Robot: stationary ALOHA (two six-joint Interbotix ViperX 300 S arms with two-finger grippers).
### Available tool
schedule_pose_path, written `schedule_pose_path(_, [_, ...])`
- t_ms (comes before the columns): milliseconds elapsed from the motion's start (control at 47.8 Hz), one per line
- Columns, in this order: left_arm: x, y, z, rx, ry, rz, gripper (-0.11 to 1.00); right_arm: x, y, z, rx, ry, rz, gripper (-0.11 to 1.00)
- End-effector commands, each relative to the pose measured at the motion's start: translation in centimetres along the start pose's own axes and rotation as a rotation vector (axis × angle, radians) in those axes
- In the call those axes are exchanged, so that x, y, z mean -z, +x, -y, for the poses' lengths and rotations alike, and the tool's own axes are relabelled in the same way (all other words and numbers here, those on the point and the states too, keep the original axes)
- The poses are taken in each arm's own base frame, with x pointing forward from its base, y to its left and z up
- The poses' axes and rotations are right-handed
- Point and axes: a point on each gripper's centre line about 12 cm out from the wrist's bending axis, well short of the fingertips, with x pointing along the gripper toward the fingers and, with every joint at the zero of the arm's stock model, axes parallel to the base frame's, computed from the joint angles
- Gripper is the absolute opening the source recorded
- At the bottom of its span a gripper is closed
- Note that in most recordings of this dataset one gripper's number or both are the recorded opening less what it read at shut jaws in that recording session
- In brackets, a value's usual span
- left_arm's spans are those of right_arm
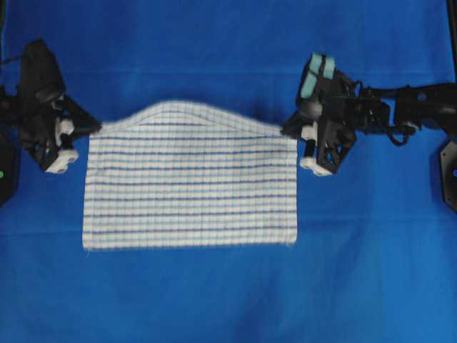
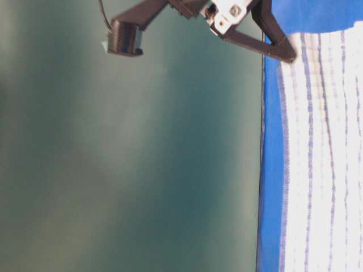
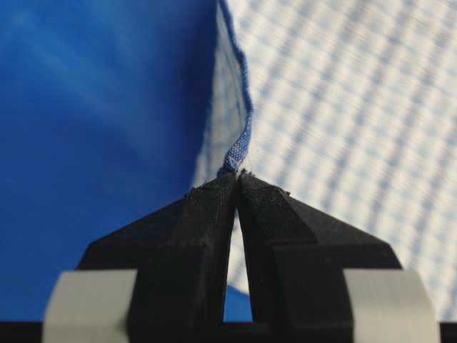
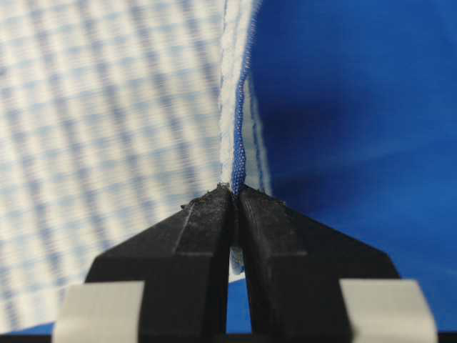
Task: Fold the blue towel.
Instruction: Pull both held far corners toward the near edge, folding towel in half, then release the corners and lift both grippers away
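Observation:
The blue towel [image 1: 191,187], white with thin blue stripes, lies on the table with its far edge lifted and bowed upward in the middle. My left gripper [image 1: 97,128] is shut on the towel's far left corner; in the left wrist view the hem [image 3: 239,146] runs up from between the closed tips [image 3: 238,177]. My right gripper [image 1: 288,129] is shut on the far right corner; in the right wrist view the hem [image 4: 238,153] rises from the closed tips [image 4: 235,190]. The table-level view shows the towel [image 2: 323,158] and one gripper's finger [image 2: 266,42] at its corner.
A solid-blue table covering [image 1: 228,293] spreads under everything. Black arm parts stand at the left edge [image 1: 32,86] and the right edge [image 1: 414,107] of the overhead view. A dark green surface [image 2: 130,170] fills the left and middle of the table-level view.

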Motion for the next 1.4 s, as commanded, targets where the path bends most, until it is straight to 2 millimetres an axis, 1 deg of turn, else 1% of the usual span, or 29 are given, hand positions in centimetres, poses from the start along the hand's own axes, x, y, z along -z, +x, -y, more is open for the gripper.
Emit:
schedule_pose_path(0, [0.6,-0.7,1.1,0.045,0.015,0.005,0.01,-0.5,-1.0,-1.3,-0.033,-0.007,0.028,0.05])
schedule_pose_path(251, [1.8,-2.2,4.7,0.201,0.043,0.009,0.01,1.1,-1.9,-4.6,-0.111,-0.012,0.008,0.05])
schedule_pose_path(418, [3.1,-2.7,6.7,0.282,0.061,-0.035,0.01,1.7,-2.1,-6.4,-0.154,-0.012,-0.005,0.05])
schedule_pose_path(669, [5.0,-2.7,8.7,0.347,0.08,-0.125,0.01,2.2,-2.2,-7.8,-0.186,-0.015,-0.011,0.05])
schedule_pose_path(753, [5.5,-2.7,9.1,0.358,0.079,-0.151,0.01,2.3,-2.2,-8.2,-0.196,-0.02,-0.012,0.05])
schedule_pose_path(921, [6.0,-2.4,9.3,0.35,0.071,-0.182,0.01,2.6,-1.9,-9.0,-0.213,-0.026,-0.013,0.05])
schedule_pose_path(1172, [6.0,-2.0,9.5,0.34,0.072,-0.197,0.01,3.2,-1.1,-9.6,-0.215,0.005,-0.046,0.05])
schedule_pose_path(1381, [5.8,-2.2,9.6,0.345,0.068,-0.187,0.01,2.8,-0.9,-9.8,-0.219,0.006,-0.04,0.05])
